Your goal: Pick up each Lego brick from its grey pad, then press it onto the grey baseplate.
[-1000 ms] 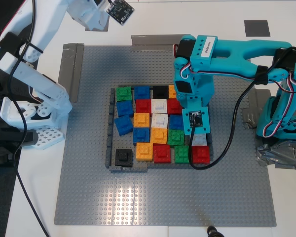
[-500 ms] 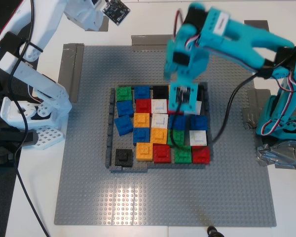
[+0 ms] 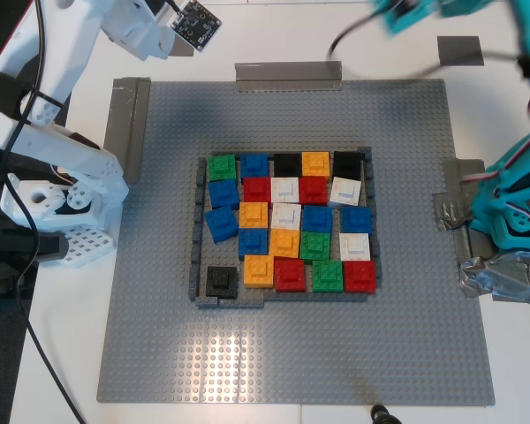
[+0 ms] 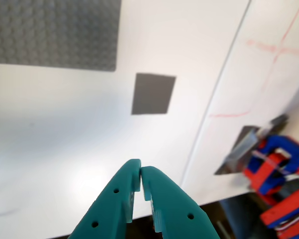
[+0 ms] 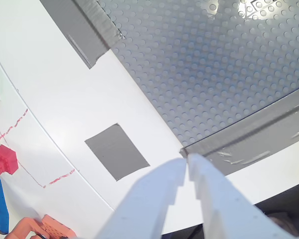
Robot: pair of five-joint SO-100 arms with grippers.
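Observation:
Several Lego bricks, among them a white one, a tilted blue one and a black one, sit packed inside a thin dark-grey frame on the grey baseplate. My first gripper is teal and shut on nothing, high over the white table near a grey pad. In the exterior view its arm is a blur at the top edge. My second gripper is white and shut, empty, above the baseplate's taped edge. Its arm is at the exterior view's top left.
Tape strips hold the baseplate's edges. The grey pad lies at the exterior view's top right. The white arm's base and the teal arm's base flank the plate. Red and blue clutter lies beyond the table.
The teal arm has lifted off the brick cluster and swung to the exterior view's top right, uncovering the bricks on that side. The white arm has shifted slightly.

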